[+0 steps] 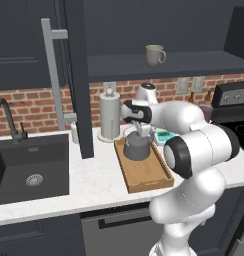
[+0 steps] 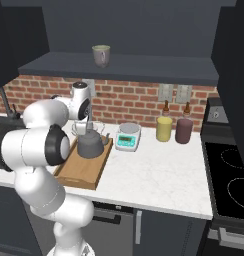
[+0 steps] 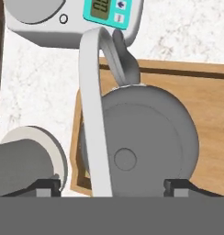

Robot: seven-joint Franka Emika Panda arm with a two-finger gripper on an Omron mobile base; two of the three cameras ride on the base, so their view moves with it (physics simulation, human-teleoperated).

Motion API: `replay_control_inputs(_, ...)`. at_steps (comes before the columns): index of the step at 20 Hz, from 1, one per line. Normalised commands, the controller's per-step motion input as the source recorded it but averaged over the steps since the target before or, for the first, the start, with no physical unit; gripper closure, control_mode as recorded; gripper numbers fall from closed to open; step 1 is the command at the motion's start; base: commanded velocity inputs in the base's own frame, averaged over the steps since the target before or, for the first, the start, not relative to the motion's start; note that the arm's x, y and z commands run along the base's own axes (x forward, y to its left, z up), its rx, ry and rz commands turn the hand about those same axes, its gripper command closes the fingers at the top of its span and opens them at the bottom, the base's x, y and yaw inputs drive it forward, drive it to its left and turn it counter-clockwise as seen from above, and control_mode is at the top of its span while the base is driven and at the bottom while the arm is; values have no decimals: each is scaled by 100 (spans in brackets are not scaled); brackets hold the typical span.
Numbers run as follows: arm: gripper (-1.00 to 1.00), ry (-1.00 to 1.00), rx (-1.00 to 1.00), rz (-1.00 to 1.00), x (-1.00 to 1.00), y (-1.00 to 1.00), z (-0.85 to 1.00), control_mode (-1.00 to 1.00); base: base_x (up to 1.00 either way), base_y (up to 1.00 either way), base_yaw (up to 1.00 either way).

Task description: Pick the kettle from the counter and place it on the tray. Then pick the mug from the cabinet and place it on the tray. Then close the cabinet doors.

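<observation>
Fingers [image 3: 114,186] spread apart straddling the kettle's handle, grasping nothing, kettle [image 1: 137,147] sitting on the far end of the tray [image 1: 149,177], mug [image 1: 155,54] on the cabinet shelf [image 1: 194,64], tray on the surface [image 1: 94,185].

My left base camera is sitting behind my arm on its left, looking forward and down across the counter [image 1: 94,185] with the sink end in frame. My right base camera is looking from behind on the other side, taking in the stove end. Both are sharing the tray [image 1: 144,172] (with the kettle [image 1: 136,147] on it) and the open cabinet [image 2: 124,65] shelf above. My hand camera is pointing straight down at close range onto the kettle's lid, the tray and the scale [image 3: 72,16] beyond it.
</observation>
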Motion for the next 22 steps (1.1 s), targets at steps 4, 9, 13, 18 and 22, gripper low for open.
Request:
replay_control_inputs(4, -100, -16, 0, 0, 0, 0, 0, -100, 0, 0, 0)
replay_control_inputs(9, -100, -23, 0, 0, 0, 0, 0, -100, 0, 0, 0)
replay_control_inputs(13, -100, -24, 0, 0, -3, 0, 4, -100, 0, 0, 0)
replay_control_inputs(18, -100, -28, 0, 0, -4, 0, 18, -100, 0, 0, 0)
replay_control_inputs(22, -100, -24, -1, 0, 0, 0, 22, -100, 0, 0, 0)
